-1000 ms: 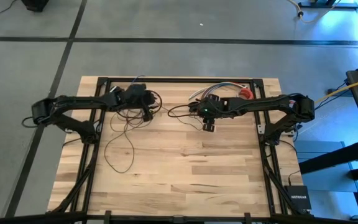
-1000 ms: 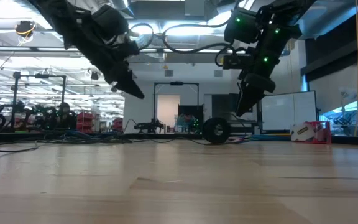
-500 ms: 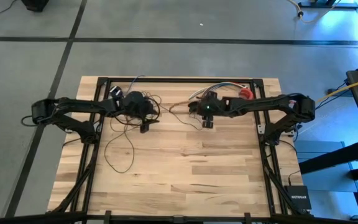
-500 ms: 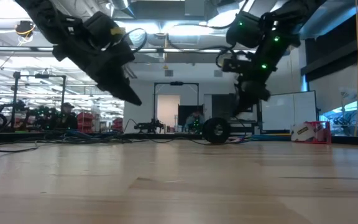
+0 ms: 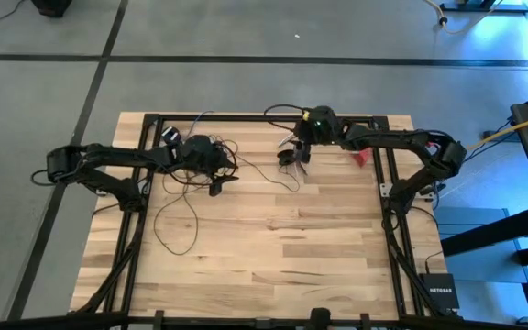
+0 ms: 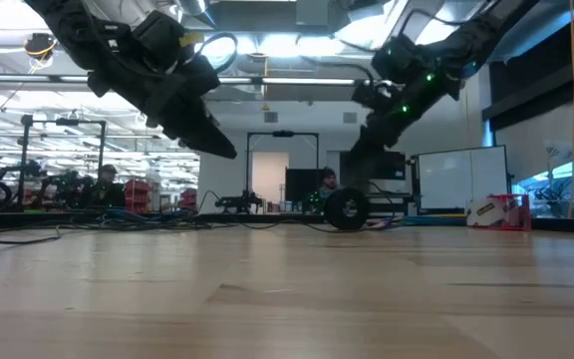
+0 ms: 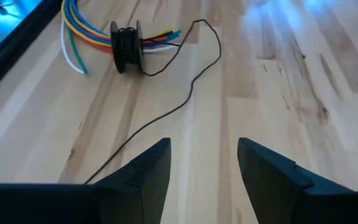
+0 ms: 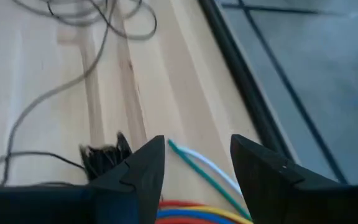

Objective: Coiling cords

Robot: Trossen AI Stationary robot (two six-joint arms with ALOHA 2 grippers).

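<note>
High view: both end effectors open above cords (image 5: 188,197), holding nothing.

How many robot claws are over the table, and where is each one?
2. The left claw is open above the loose loops of the dark cord on the table's left half. The right claw is open near the far edge, by the multicoloured wires. None seems hidden.

hidden: cords (image 5: 174,215) tangle partly under left arm | puck (image 8: 104,157): blurred
</note>
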